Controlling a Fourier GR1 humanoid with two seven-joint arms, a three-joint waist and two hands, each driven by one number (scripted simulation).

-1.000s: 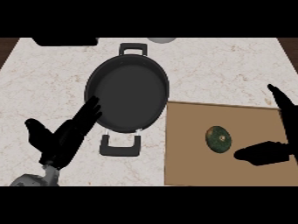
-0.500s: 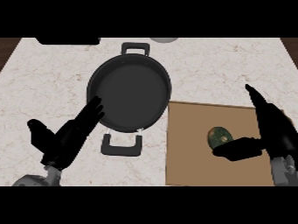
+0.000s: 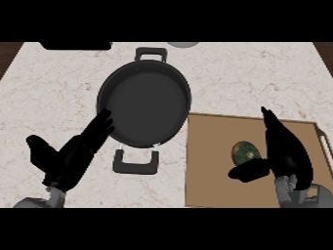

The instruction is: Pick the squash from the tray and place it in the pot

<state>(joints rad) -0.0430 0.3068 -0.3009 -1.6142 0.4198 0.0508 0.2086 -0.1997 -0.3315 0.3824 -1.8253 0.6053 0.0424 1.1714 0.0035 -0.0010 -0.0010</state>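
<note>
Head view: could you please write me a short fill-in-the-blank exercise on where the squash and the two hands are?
The squash lies on the tray, not yet in the ____.
The right hand has straight fingers beside the ____.
The open left hand is on the pot's ____ side.
Missing words: pot, squash, left.

L hand low left, fingers straight, R hand fingers extended, thumb jutting left
</note>
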